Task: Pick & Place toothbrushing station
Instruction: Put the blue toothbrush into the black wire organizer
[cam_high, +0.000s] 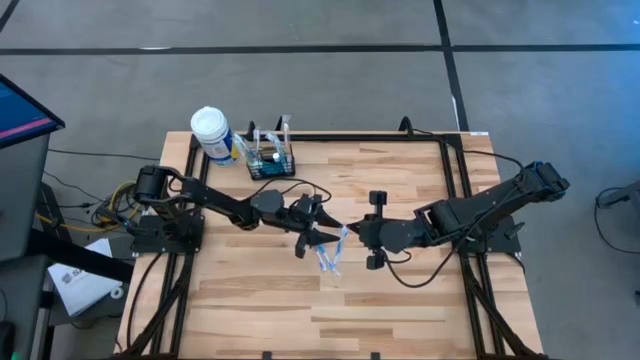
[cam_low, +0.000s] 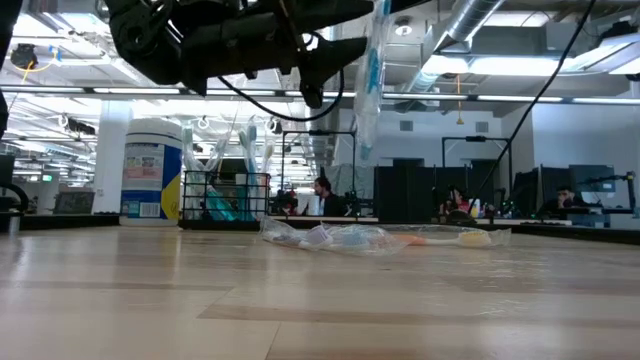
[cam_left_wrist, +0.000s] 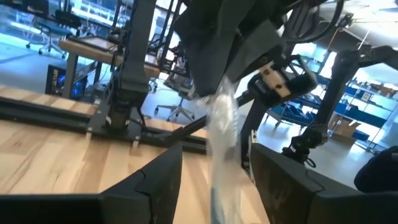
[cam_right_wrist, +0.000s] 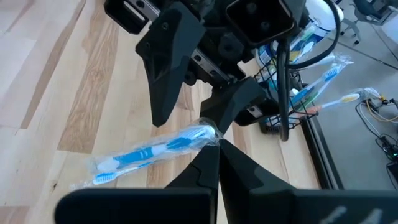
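Mid-counter, the right hand (cam_right_wrist: 214, 142) is clamped on one end of a wrapped blue toothbrush (cam_right_wrist: 149, 151), while the left hand (cam_high: 318, 229), fingers apart, straddles it: seemingly a handover. The left must close next. The mesh caddy (cam_high: 272, 160) sits well beyond it

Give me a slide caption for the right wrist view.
Right pincer pinches one end of a wrapped blue toothbrush, left pincer facing it above the wooden table.
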